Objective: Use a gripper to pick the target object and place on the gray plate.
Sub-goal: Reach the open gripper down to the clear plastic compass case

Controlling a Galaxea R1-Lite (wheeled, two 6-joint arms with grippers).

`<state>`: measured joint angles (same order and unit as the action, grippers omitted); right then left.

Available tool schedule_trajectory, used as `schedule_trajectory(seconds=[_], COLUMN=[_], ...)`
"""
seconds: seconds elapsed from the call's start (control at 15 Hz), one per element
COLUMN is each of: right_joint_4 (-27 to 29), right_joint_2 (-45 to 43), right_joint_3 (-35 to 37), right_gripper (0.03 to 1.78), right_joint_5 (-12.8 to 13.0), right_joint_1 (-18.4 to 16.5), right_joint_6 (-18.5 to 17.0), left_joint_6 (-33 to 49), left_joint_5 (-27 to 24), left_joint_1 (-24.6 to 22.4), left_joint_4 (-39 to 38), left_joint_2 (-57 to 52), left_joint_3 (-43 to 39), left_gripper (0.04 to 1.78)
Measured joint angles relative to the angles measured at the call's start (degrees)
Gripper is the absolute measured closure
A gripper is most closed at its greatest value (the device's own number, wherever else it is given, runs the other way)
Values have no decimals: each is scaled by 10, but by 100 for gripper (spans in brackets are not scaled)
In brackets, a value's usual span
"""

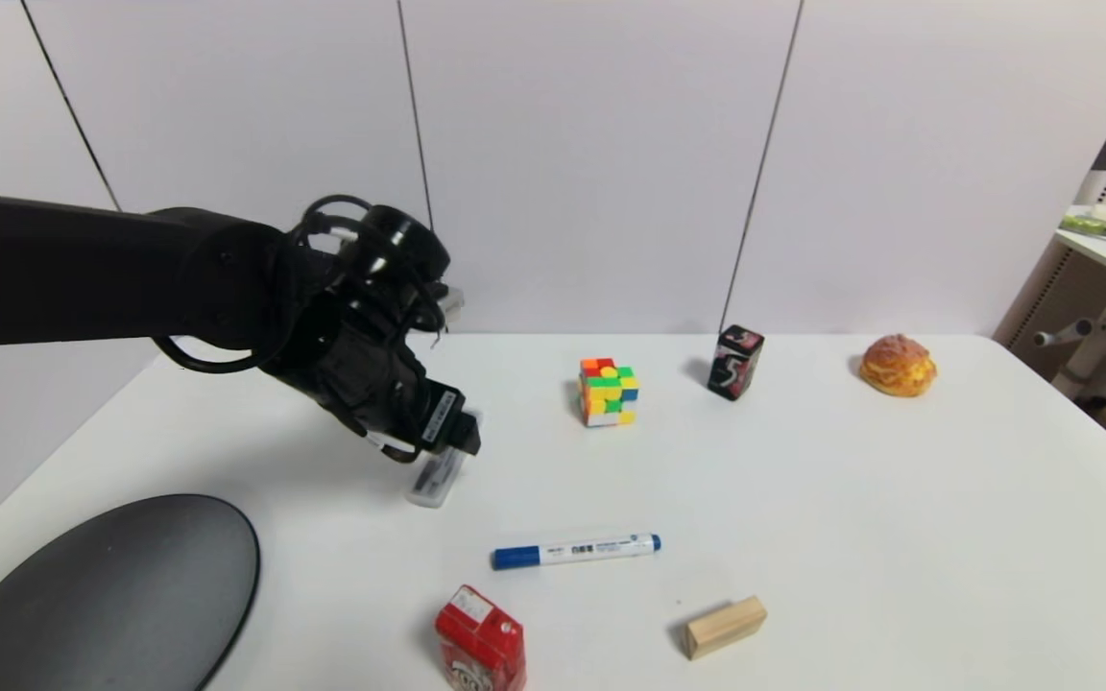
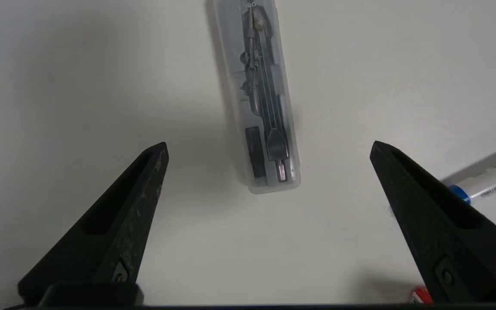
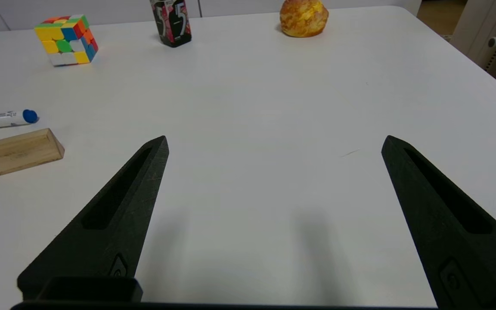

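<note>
The translucent gray case (image 1: pixel 438 477) with dark metal tools inside lies flat on the white table, partly hidden under my left gripper (image 1: pixel 452 443). In the left wrist view the case (image 2: pixel 258 99) lies just beyond the gap between the fingertips, and my left gripper (image 2: pixel 269 146) is open and empty above it. The gray plate (image 1: pixel 111 595) sits at the table's near left corner, apart from the case. My right gripper (image 3: pixel 274 142) is open and empty over bare table at the right; it does not show in the head view.
A blue-capped white marker (image 1: pixel 575 551) lies near the case. A red carton (image 1: pixel 480 640) and wooden block (image 1: pixel 726 626) sit near the front. A colour cube (image 1: pixel 608 392), black box (image 1: pixel 735 362) and bread bun (image 1: pixel 898 365) stand farther back.
</note>
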<state>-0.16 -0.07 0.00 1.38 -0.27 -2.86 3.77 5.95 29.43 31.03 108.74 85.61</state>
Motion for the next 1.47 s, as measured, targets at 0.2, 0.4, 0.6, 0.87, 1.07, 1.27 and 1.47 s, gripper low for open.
schedule_trajectory(seconds=[0.2, 0.4, 0.6, 0.87, 1.07, 1.27, 1.47], right_joint_4=[0, 0, 0, 0, 0, 0, 0], right_joint_2=[0, 0, 0, 0, 0, 0, 0], right_joint_3=[0, 0, 0, 0, 0, 0, 0], right_gripper=[10, 10, 10, 10, 10, 10, 10], right_joint_5=[0, 0, 0, 0, 0, 0, 0], right_joint_1=[0, 0, 0, 0, 0, 0, 0], right_joint_6=[0, 0, 0, 0, 0, 0, 0], left_joint_6=[14, 21, 25, 43, 45, 47, 48], left_joint_5=[2, 2, 4, 4, 4, 4, 2], left_joint_1=[-1, -1, -3, -4, -6, -7, -7], left_joint_4=[-11, -42, -44, -44, -44, -43, -43], left_joint_2=[29, 54, 68, 82, 89, 93, 96], left_joint_3=[2, 2, 2, 10, 11, 11, 11], left_gripper=[13, 13, 13, 13, 13, 47, 87])
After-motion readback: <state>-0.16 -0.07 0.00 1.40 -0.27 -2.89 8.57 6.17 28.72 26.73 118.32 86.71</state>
